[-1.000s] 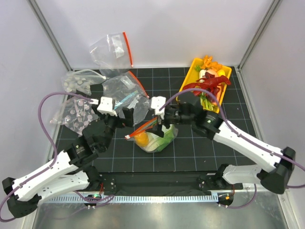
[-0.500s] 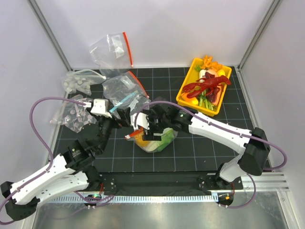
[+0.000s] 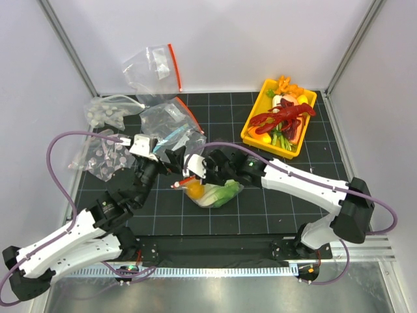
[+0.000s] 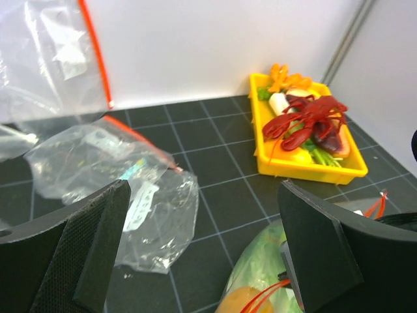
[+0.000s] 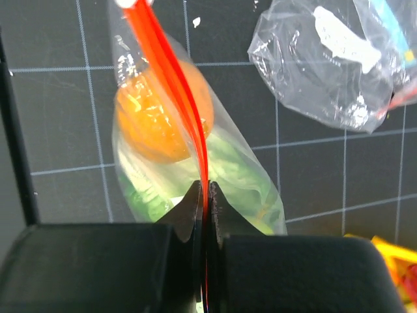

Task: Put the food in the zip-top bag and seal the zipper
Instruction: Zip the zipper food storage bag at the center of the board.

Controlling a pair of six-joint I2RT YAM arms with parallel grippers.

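A black squared worktop (image 3: 260, 215) holds a clear crinkly bag (image 3: 218, 193). Right fingers (image 5: 189, 210) pinch its red-orange strip (image 5: 171, 85); left fingers (image 4: 85, 248) gape, empty.

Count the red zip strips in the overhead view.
3: one on the back-wall bag, one on the crumpled bag in front, one, the zipper, on the food bag, pinched by the right gripper. The left pouches may hide more.
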